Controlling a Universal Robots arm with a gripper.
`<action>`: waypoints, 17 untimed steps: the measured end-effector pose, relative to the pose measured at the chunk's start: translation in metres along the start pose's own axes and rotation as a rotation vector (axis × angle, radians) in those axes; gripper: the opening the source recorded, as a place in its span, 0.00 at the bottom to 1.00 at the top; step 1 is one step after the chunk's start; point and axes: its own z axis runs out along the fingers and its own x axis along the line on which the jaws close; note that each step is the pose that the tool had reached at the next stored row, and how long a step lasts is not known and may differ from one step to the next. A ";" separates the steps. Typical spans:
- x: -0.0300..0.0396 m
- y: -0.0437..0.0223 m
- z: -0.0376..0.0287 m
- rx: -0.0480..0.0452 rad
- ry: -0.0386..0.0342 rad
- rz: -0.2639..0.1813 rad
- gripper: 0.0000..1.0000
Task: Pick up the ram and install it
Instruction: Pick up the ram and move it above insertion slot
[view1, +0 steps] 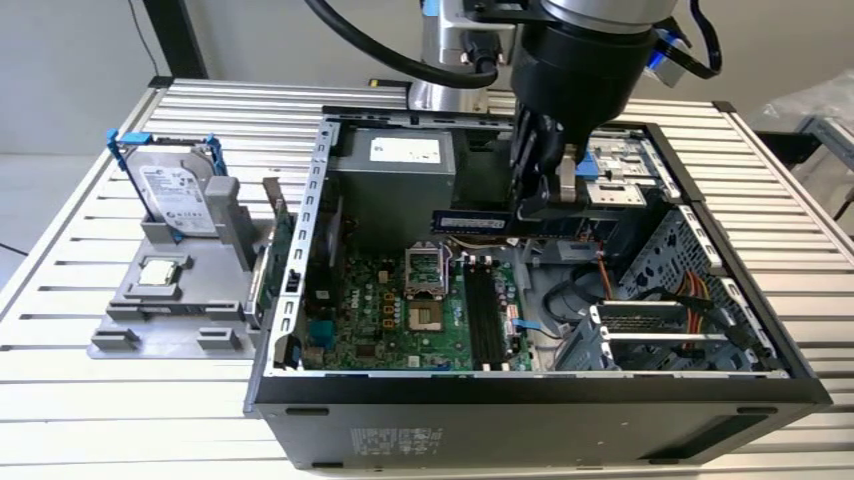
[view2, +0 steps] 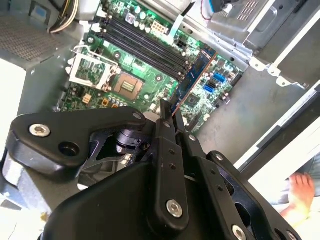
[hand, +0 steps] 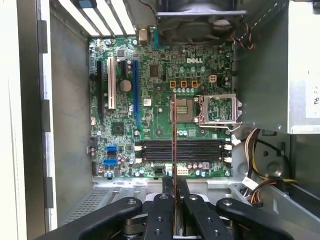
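The ram (view1: 470, 222) is a thin, dark blue-grey stick hanging level above the open computer case, over the motherboard (view1: 387, 320). My gripper (view1: 541, 205) is shut on the middle of it. In the second wrist view the ram (view2: 196, 74) juts out from the gripper (view2: 167, 107) beside the black memory slots (view2: 145, 47). Seen edge-on in the first wrist view, the ram (hand: 174, 135) crosses the memory slots (hand: 180, 149) at a right angle, clear above them, with the gripper (hand: 175, 187) clamped on it. The slots (view1: 483, 312) hold no stick.
A hard drive in a blue frame (view1: 174, 190) and a small silver processor chip (view1: 160, 270) sit on a grey holder at the exterior view's left. Inside the case are the open processor socket (view1: 424, 268), the power supply (view1: 394, 165), a drive cage and coloured cables (view1: 681, 290).
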 end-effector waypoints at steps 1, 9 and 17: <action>-0.0002 -0.0004 0.0000 -0.0003 -0.0002 0.009 0.00; -0.0054 -0.0047 0.0000 -0.0014 -0.0010 0.052 0.00; -0.0142 -0.0133 -0.0004 -0.0013 -0.0009 0.047 0.00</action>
